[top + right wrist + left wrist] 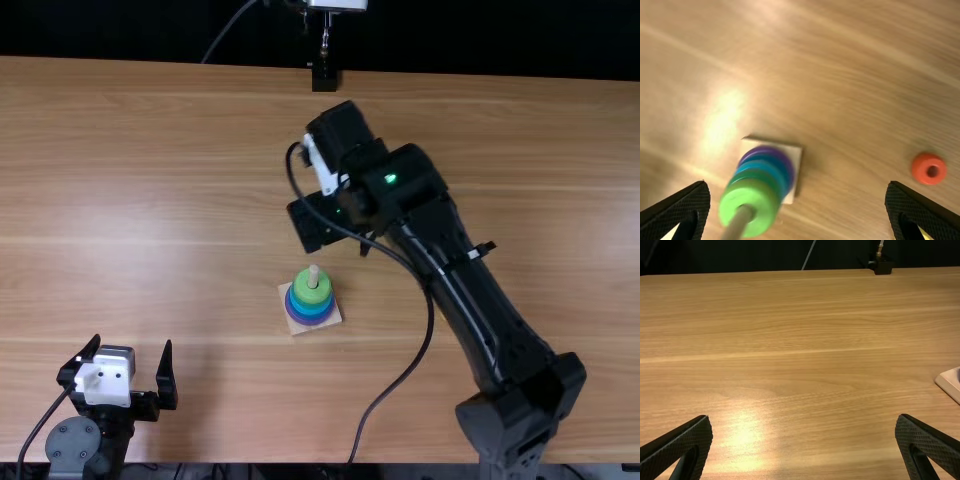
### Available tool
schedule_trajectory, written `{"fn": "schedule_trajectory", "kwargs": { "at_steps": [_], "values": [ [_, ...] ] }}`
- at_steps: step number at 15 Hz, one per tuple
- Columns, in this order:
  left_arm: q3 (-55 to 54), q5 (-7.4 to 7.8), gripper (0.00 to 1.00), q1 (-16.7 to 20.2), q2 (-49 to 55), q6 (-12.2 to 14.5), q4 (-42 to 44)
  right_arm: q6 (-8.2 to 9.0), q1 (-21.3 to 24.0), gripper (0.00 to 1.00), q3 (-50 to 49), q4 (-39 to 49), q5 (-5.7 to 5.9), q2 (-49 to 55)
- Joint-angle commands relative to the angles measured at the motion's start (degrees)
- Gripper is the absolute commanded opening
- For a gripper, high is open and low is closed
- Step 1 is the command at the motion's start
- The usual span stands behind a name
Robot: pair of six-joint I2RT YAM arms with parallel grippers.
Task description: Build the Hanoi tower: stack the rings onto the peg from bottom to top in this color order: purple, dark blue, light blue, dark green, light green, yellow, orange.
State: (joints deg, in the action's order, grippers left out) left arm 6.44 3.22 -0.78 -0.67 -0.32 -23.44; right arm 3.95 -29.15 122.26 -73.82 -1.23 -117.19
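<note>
My left gripper (132, 345) stands open and unladen at the table's lower left; in the left wrist view the gripper (804, 418) has its fingers wide apart. The right gripper (345, 215) is beyond the peg's base (335, 319); seen from its own wrist, the gripper (796, 185) is open. On the peg (313, 274), purple is lowest, then blues and green, with the light green ring (311, 292) uppermost. An orange ring (920, 167) lies flat on the wood. Near it a bit of yellow (925, 234) shows beside a right finger, mostly hidden.
The right arm (470, 290) stretches diagonally over the table (180, 180), its cable looping near the peg's base. A black stand (324, 78) is at the far edge. In the left wrist view, a corner of the base (949, 383) shows at the side.
</note>
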Motion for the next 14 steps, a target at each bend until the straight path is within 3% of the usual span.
{"fn": "schedule_trajectory", "kwargs": {
  "at_steps": [1, 4, 5, 7, 14],
  "values": [
    [-6.4, 0.26, 1.00, -0.5, 0.7, -0.3, -4.4, 3.54, 4.2, 1.00, 0.7, 0.1, 0.50, 2.2],
    [-6.4, 0.26, 1.00, -0.5, 0.7, -0.3, -4.4, 8.08, 11.0, 1.00, -4.3, 0.0, 0.50, 3.7],
    [-6.4, 0.26, 1.00, -0.5, 0.7, -0.3, -4.4, 8.39, 13.4, 1.00, -8.6, 0.0, 0.50, 6.1],
    [-6.4, 0.26, 1.00, -0.5, 0.7, -0.3, -4.4, 8.39, 18.0, 1.00, -17.8, 0.2, 0.29, 10.7],
    [-6.4, 0.26, 1.00, -0.5, 0.7, -0.3, -4.4, 7.55, 25.4, 1.00, -43.7, 9.7, 0.29, 21.5]
  ]
}}
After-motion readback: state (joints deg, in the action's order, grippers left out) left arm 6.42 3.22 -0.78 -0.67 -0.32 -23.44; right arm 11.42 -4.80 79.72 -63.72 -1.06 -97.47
